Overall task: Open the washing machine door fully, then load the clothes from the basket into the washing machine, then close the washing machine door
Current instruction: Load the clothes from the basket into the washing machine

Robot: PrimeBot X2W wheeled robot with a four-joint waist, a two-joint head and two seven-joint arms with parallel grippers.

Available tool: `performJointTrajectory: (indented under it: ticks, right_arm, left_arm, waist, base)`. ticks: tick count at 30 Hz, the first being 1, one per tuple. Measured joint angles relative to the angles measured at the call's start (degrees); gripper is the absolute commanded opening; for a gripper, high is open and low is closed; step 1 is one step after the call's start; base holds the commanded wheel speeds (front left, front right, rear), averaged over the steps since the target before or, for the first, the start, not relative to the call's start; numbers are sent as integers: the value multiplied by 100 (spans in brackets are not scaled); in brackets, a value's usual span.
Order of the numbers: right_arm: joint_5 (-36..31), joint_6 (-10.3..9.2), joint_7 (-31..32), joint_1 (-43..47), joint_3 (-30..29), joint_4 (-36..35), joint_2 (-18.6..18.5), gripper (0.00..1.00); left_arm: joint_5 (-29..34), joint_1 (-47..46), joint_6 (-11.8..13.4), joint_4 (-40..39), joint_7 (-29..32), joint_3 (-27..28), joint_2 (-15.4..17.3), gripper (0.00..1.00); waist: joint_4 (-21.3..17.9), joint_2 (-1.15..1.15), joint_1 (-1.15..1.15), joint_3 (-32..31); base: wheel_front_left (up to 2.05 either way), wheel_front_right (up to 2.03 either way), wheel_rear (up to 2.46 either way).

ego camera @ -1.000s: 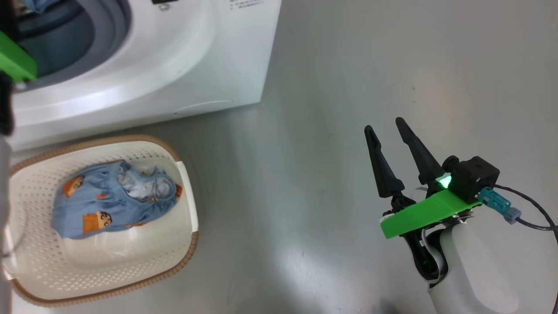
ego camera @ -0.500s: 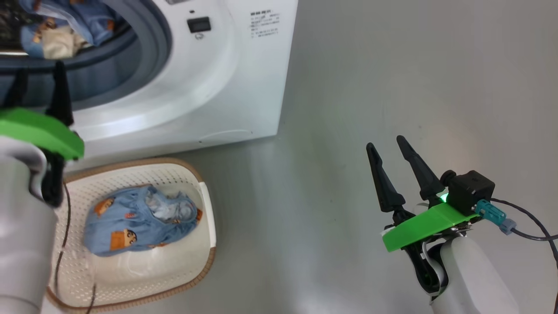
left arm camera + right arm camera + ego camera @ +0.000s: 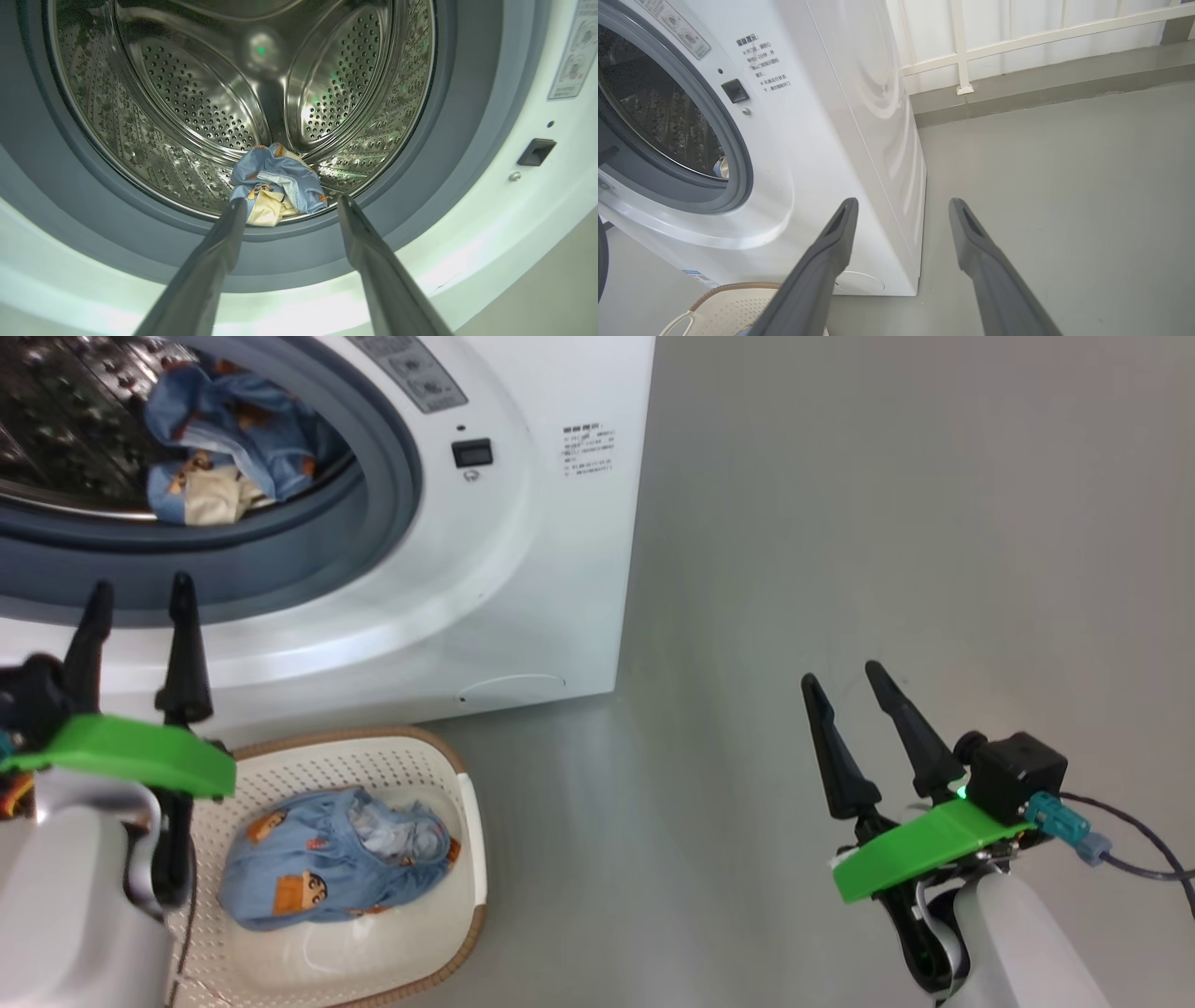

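Observation:
The white washing machine (image 3: 523, 569) stands open, and its door's edge shows at the left of my right wrist view. One light blue cartoon-print garment (image 3: 224, 448) lies at the drum's front lip, also in the left wrist view (image 3: 275, 182). Another blue garment (image 3: 336, 859) sits bunched in the cream basket (image 3: 467, 840) on the floor before the washer. My left gripper (image 3: 140, 593) is open and empty, just outside the grey seal (image 3: 467, 116), above the basket's left side. My right gripper (image 3: 845, 677) is open and empty over bare floor at the right, and its wrist view shows the washer's side (image 3: 859, 140) and the basket's rim (image 3: 733, 285).
Grey floor (image 3: 887, 523) stretches to the right of the washer. A white railing (image 3: 1017, 42) and a low kerb run along the far wall. A cable (image 3: 1134, 868) trails from my right wrist.
The head camera has tilted up, so washer and basket sit lower and further right in the picture. My left gripper has come back out of the drum opening, empty. The right arm has risen a little.

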Motion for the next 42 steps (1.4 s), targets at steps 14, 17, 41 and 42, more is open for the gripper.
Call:
performJointTrajectory:
  ticks: [14,17,41,42]
  right_arm:
    - [-121,0,0,335,-56,-16,1,100]
    - [-186,0,0,421,-80,-14,2,100]
    - [-363,0,0,871,-144,-71,9,100]
    - [-368,0,0,874,-146,-71,9,100]
  left_arm:
    - [717,1947,246,-1829,-5,765,-409,100]
    - [868,2321,245,-2098,-5,920,-512,100]
    - [1693,4079,82,-2631,-5,1482,-1277,100]
    - [1695,4126,82,-2630,-5,1484,-1291,100]
  waist:
    - [78,0,0,-590]
    - [107,0,0,-714]
    - [174,0,0,-1444]
    - [173,0,0,-1465]
  base:
    - [0,0,0]
    - [0,0,0]
    - [0,0,0]
    - [0,0,0]
